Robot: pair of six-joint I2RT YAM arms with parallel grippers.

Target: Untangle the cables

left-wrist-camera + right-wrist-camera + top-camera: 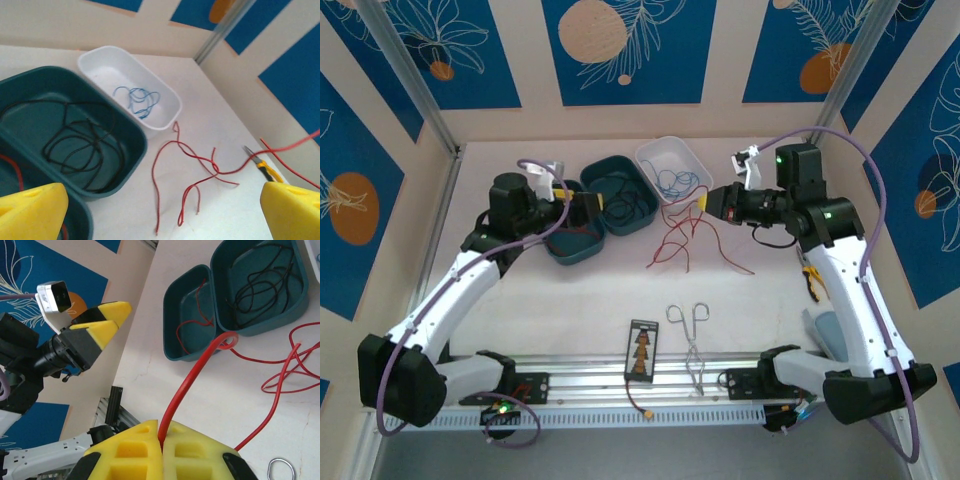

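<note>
Right pincer (162,437), blocky yellow, pinches thin glossy red cable (190,380), loops sprawled mid-counter (210,115); left pincer (160,215) spread wide. Black cable (80,145) coiled in rounded teal tray (30,85), blue cable (140,100) in white tray (100,57), far edge.

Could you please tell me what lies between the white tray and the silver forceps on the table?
Loose red cables sprawl between the white tray and the forceps, in the top external view; nearer the forceps the table is bare.

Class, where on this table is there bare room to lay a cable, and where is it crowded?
Free: the patch between the teal trays, the left arm and the forceps; between the red cables and the right arm. Crowded: around the white tray.
</note>
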